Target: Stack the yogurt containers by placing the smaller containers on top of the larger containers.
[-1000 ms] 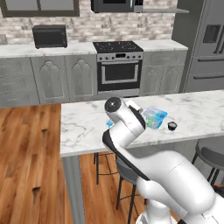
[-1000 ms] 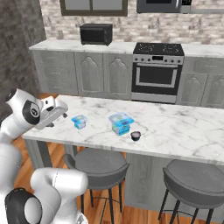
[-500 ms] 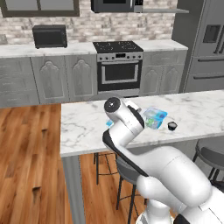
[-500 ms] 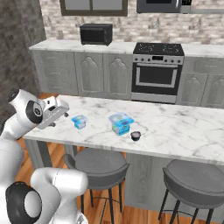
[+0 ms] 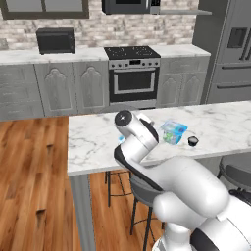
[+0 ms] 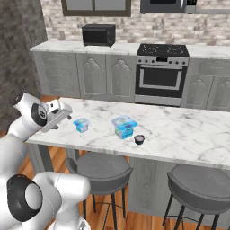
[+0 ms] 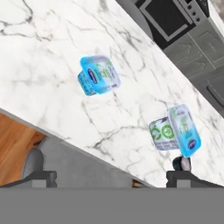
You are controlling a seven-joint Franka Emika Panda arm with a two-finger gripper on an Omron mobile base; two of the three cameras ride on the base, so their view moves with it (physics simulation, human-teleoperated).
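Observation:
Two yogurt containers stand on the marble island counter (image 6: pixel 188 130). The smaller container (image 6: pixel 81 124) (image 7: pixel 98 75) is a squat light-blue tub with a blue lid. About a hand's width to its right stands the larger container (image 6: pixel 124 126) (image 7: pixel 175 130) (image 5: pixel 173 132), a pale tub with a green and white label. My gripper (image 6: pixel 63 112) (image 7: pixel 113 177) hovers open above the counter's left end, left of the small tub, touching neither tub. Nothing is between its fingertips (image 7: pixel 41 177). In the left base view my arm hides most of the small tub.
A small dark round object (image 6: pixel 139 139) (image 5: pixel 193 141) lies just right of the larger tub. Bar stools (image 6: pixel 99 168) stand under the counter's near edge. Stove (image 6: pixel 161 74) and cabinets line the back wall, across a wooden floor (image 5: pixel 34 162).
My hand has shifted only very slightly at the counter's left end. Both tubs stand where they were and the jaws stay wide.

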